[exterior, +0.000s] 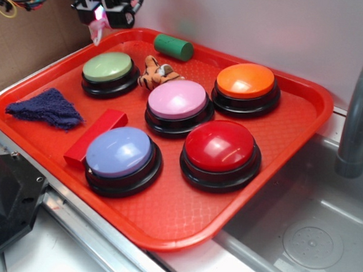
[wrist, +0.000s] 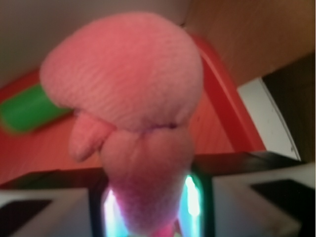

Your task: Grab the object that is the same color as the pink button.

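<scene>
The jaws are clamping the pink plush toy (wrist: 129, 113), which is hanging from the gripper (exterior: 100, 15) above the far left corner of the red tray (exterior: 306, 113); in the wrist view the toy's lower lobe is sitting pinched between the two lit fingertips (wrist: 193, 200), with its rounded upper lobe filling most of the picture.

Largest to smallest, the scene is reading as follows. The tray is resting beside a grey sink (exterior: 310, 242) with a faucet (exterior: 360, 110) at the right edge. On the tray five domed buttons are standing on black bases: the pink button (exterior: 177, 100) at the centre, the red button (exterior: 220, 147) and the lavender-blue button (exterior: 120, 153) nearer the camera, the orange button (exterior: 245, 81) and the green button (exterior: 108, 67) farther back. A dark blue cloth (exterior: 46, 108) is lying at the left, a red block (exterior: 95, 137) just beside the lavender-blue button, a green cylinder (exterior: 173, 47) near the far rim, and a tiger plush (exterior: 155, 74) between the green and pink buttons.

Step in hand: the grasp appears made, since the toy is matching the pink cap in colour and is hanging clear of the tray floor. The next move, as a judgement, is calling only for a steady hold with unchanged squeeze, because the soft lobe could slip from a narrow pinch.
</scene>
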### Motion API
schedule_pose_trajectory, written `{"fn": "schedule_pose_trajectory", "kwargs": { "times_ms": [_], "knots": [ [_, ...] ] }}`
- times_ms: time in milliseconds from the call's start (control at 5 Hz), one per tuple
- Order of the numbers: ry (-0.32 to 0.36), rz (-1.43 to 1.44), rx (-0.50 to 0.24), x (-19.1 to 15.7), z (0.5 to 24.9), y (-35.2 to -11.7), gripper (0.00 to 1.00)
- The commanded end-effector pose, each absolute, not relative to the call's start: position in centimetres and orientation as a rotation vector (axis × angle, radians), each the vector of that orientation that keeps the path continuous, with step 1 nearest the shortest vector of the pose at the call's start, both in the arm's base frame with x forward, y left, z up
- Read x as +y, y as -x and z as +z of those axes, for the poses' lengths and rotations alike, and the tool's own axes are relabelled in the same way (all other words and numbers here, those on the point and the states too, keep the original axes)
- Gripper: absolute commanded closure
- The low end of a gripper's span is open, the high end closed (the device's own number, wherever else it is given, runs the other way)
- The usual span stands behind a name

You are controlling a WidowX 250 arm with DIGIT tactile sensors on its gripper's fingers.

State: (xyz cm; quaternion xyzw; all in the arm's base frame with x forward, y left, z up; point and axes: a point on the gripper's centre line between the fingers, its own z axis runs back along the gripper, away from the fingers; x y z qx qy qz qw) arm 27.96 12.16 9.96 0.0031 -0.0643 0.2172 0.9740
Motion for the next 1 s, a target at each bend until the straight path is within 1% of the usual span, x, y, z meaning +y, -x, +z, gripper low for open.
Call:
{"fn": "schedule_pose_trajectory", "kwargs": {
  "times_ms": [0, 200, 400, 600, 800],
  "knots": [
    [0.087, 0.206, -0.153, 8.1, 14.6, -24.0, 1.00],
    [0.111, 0.086, -0.128, 5.7, 14.7, -21.9, 1.00],
    [0.113, -0.004, -0.094, 3.7, 14.2, -20.3, 1.00],
    [0.110, -0.032, -0.082, 2.8, 13.4, -19.6, 1.00],
    [0.117, -0.057, -0.046, 3.1, 13.4, -19.4, 1.00]
  ]
}}
